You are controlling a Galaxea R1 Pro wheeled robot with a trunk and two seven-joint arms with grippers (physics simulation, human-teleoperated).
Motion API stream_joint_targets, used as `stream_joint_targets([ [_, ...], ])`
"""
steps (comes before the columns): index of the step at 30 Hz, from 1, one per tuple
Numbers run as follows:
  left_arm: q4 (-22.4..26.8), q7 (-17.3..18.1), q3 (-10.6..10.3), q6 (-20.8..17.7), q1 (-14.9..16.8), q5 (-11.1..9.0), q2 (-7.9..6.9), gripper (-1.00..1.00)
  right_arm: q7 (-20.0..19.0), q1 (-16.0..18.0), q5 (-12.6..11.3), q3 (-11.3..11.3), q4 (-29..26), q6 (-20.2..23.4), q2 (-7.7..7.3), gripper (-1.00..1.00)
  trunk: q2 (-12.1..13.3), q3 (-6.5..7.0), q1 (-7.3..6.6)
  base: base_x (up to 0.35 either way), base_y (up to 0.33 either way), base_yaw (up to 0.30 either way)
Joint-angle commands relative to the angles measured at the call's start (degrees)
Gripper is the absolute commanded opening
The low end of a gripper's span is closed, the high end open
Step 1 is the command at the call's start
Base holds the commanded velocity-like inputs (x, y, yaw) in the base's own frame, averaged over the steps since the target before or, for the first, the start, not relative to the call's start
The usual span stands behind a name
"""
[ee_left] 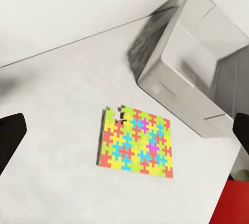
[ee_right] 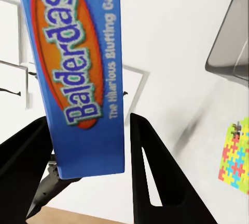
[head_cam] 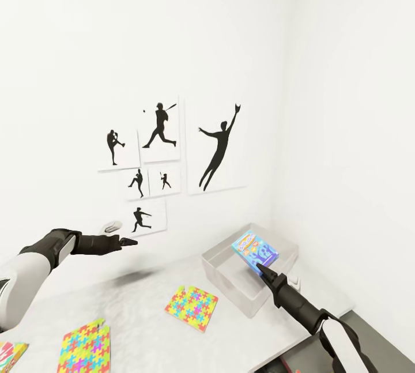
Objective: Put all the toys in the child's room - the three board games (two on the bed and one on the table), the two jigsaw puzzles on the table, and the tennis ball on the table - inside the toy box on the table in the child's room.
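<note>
The right gripper (head_cam: pixel 257 267) has its jaws clamped on the board game (head_cam: pixel 254 250), holding it tilted over the toy box (head_cam: pixel 230 281) on the counter (head_cam: pixel 138 309), ready for dropping in. The left gripper (head_cam: pixel 129 241) hovers, jaws spread (empty), above a jigsaw puzzle (ee_left: pixel 136 143), probably next.

Bright, even, diffuse light; white wall (head_cam: pixel 207 44) near blown out. Soft grey shadow beside box (ee_left: pixel 192 73) on table (ee_left: pixel 57 130), faint arm shadow on tabletop in head view. No glare. Renders crisp; puzzle (ee_left: pixel 137 143) colours saturated. Close game (ee_right: pixel 78 73) lettering slightly soft, stretched by perspective
</note>
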State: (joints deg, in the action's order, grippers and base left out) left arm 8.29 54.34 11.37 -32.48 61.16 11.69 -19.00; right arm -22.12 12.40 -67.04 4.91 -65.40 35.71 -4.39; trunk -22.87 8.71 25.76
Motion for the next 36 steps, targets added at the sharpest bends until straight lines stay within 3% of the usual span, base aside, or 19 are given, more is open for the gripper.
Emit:
stream_joint_targets([
  [1, 0.1, 0.2, 0.5, -0.4, 0.0, 0.5, 0.02, 1.0, 0.0, 0.0, -0.3, 0.1, 0.0, 0.4, -0.04, -1.0, -0.1, -0.12, 0.02, 0.0, 0.0, 0.0],
  [36, 0.1, 0.4, 0.5, -0.4, 0.0, 0.5, 0.0, 1.0, 0.0, 0.0, -0.2, 0.0, -0.2, 0.4, -0.32, -1.0, -0.1, -3.39, 0.02, 0.0, 0.0, 0.0],
])
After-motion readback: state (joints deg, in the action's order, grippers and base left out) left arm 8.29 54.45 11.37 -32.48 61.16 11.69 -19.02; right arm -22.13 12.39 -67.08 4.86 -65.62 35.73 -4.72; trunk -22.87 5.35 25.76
